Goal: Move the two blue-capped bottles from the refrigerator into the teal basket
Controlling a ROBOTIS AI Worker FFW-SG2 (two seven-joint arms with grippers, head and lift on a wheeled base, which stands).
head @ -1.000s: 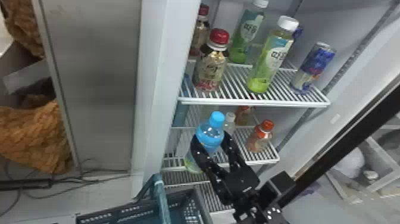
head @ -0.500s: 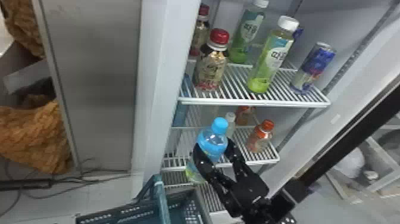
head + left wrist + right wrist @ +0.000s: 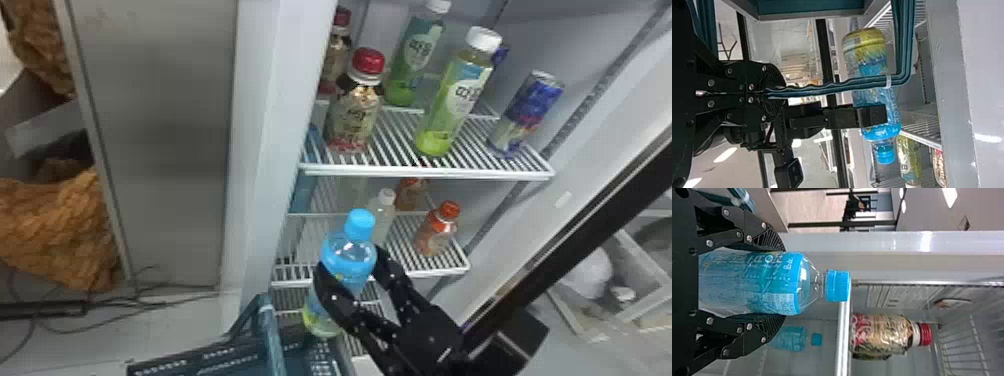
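Bottle [image 3: 354,274] (blue-capped) in right claw [image 3: 349,261]

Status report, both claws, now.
Right claw: holding blue-capped bottle. Left claw: shut on basket handle. Second blue-capped bottle: inside refrigerator. Handle possibly in the way.

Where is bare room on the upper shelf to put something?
Bare wire lies between the front red-capped bottle and front green bottle, and between that green bottle and the blue can. The left is crowded by another red-capped bottle.

The held bottle [image 3: 350,265] has a bright blue cap [image 3: 360,225]; the basket [image 3: 230,357] is teal.
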